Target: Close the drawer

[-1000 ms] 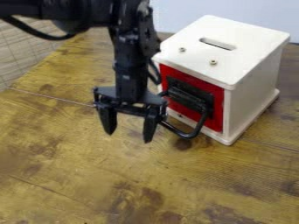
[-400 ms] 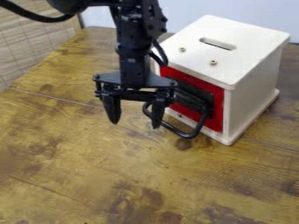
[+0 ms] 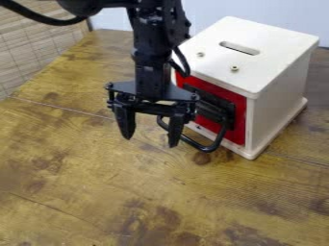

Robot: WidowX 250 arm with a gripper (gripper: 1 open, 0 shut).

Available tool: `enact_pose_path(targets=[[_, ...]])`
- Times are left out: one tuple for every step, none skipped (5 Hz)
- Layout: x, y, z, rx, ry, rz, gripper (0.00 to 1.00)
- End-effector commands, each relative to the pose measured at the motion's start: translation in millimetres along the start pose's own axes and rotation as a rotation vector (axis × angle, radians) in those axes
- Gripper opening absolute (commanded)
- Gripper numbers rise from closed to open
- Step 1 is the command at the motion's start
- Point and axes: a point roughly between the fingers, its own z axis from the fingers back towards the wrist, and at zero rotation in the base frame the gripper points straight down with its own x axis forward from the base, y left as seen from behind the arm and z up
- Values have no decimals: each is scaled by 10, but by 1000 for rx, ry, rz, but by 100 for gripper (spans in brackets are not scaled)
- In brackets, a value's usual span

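The red drawer (image 3: pixel 221 109) sits in the front face of a cream-white cabinet (image 3: pixel 261 63), its flat red front nearly flush with the body. A large black loop handle (image 3: pixel 210 136) juts out from it toward the table. My black gripper (image 3: pixel 150 132) hangs pointing down just left of the handle, open, with nothing between its fingers. Its right finger (image 3: pixel 174 132) stands close to the handle loop; whether they touch I cannot tell.
A worn wooden table (image 3: pixel 115 202) carries everything. A woven mat (image 3: pixel 33 50) lies at the far left edge. The cabinet top has a slot (image 3: pixel 240 47) and small screws. My arm comes down from the top of the view.
The gripper has risen a little and shifted right, closer to the handle. It stays open. The drawer looks the same.
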Motion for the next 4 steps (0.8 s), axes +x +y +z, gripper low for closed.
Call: enact_pose_path(targets=[[-13,-9,401,-54,-125,-16,100],[-62,-123,337,-60,-134,-58,100],[-140,-258,300,-70,-148,-105,100],[-160,-295,357,-76,-156,-135,100]])
